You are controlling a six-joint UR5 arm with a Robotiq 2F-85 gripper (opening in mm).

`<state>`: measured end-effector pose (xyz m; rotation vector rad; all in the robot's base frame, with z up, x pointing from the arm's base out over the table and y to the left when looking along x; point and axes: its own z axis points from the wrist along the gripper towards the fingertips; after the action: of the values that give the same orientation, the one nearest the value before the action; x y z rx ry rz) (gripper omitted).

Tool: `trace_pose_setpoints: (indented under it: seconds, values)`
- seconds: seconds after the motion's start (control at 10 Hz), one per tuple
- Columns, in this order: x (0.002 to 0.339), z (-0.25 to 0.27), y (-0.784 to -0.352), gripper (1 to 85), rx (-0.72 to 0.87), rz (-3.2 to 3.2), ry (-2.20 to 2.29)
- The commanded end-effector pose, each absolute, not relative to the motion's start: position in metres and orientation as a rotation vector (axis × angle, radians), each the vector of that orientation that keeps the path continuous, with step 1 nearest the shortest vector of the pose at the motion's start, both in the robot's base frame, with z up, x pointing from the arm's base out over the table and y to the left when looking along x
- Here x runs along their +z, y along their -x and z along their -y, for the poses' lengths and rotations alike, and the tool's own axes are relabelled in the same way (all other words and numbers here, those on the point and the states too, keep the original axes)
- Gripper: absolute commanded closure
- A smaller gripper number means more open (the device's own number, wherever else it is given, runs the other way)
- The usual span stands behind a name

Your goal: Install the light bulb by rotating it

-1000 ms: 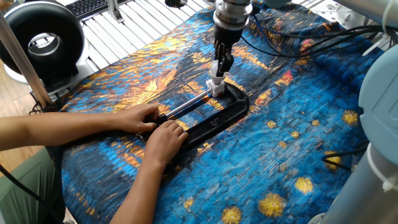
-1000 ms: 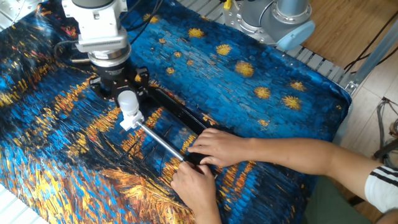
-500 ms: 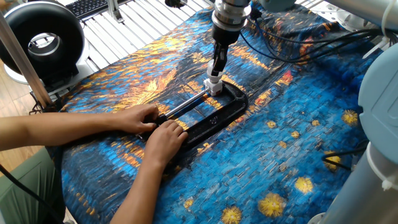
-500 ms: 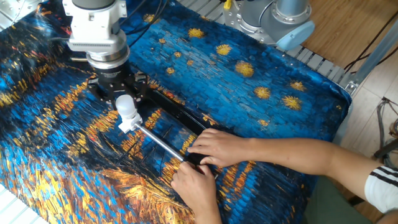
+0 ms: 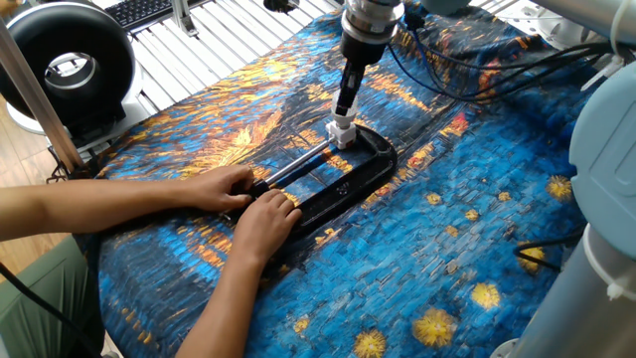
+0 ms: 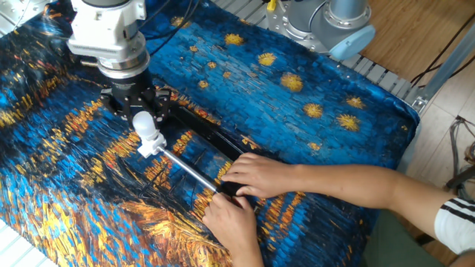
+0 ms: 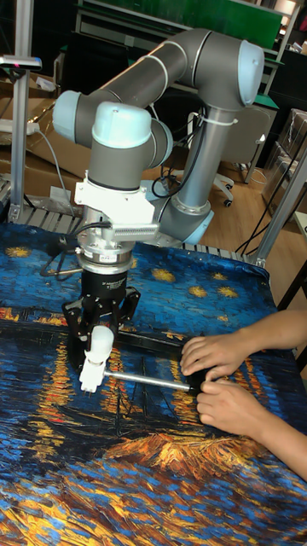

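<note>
The light bulb [image 6: 142,123], a small white globe, sits neck-down and tilted on the white socket block [image 6: 151,143] at the end of a black C-clamp [image 6: 208,135]. My gripper [image 6: 141,113] reaches down from above, shut on the light bulb with its black fingers at either side of the globe. In the tall fixed view the light bulb [image 7: 101,343] shows between the fingers, above the socket block [image 7: 89,375]. In one fixed view the gripper [image 5: 344,105] looks narrow and hides most of the bulb above the socket block [image 5: 341,133].
A person's two hands [image 6: 249,178] press the clamp and its metal rod [image 6: 189,169] down on the blue-and-orange cloth. Black cables [image 5: 477,60] lie behind the arm. A black round fan [image 5: 70,65] stands at the far left, and the robot base [image 6: 334,22] at the cloth's edge.
The gripper has turned about its own axis with the bulb in it, and the wrist has shifted a little sideways. The hands and the clamp have stayed put.
</note>
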<state>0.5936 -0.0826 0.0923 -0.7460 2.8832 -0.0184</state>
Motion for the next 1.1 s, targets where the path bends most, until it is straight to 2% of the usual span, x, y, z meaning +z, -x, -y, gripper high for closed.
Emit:
trace_pose_setpoints:
  seconds: [0.0,0.1,0.3,0.7,0.8,0.9,1.0]
  values:
    - [0.087,0.077,-0.568,31.3,0.021,-3.001,0.684]
    - [0.086,0.071,-0.565,19.3,0.054,-3.011,0.688]
    - [0.084,0.077,-0.553,2.3,0.076,-3.045,0.782]
    - [0.087,0.078,-0.546,0.7,0.105,-3.080,0.797]
    - [0.098,0.078,-0.544,2.7,0.093,-3.080,0.888]
    - [0.105,0.090,-0.551,4.3,-0.001,-3.030,1.055]
    - [0.110,0.076,-0.557,5.0,0.050,-2.990,1.102]
